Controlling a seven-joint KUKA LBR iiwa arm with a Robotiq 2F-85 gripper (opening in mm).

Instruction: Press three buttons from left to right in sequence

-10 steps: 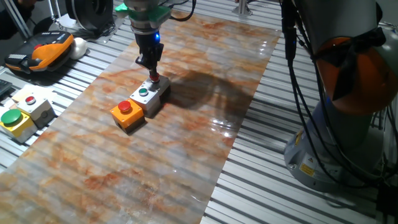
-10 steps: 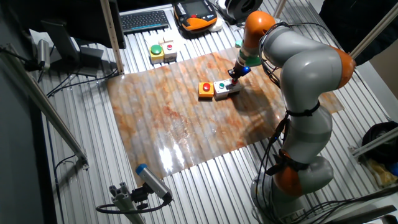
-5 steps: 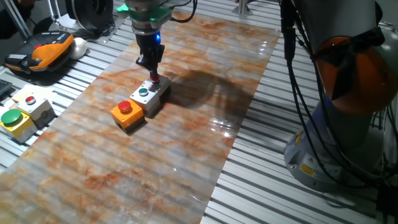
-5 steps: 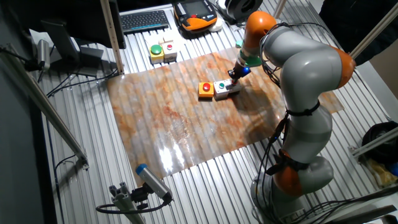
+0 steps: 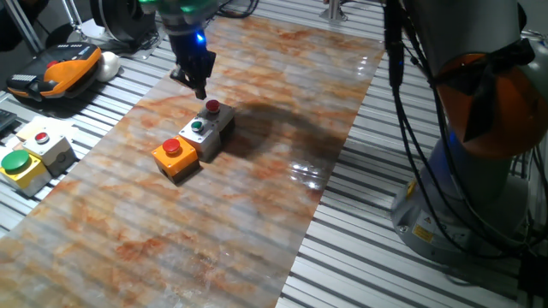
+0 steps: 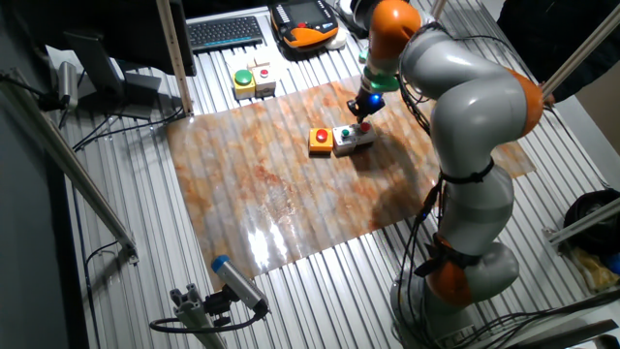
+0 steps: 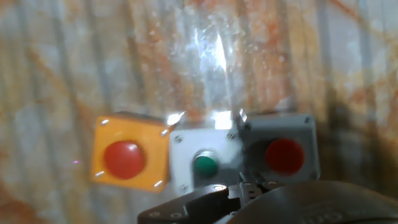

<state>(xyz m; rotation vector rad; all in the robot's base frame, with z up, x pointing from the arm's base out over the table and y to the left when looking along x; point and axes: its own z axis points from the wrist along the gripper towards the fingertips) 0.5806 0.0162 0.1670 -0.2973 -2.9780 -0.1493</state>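
A marbled orange-and-grey mat covers the slatted table. The gripper hangs above the three buttons; its fingers are shut. The buttons sit touching in a row mid-mat.

No readable text in any view.

The yellow sticker on the robot base carries markings too small to make out, and the three button boxes bear no legible labels, numbers or brand names.
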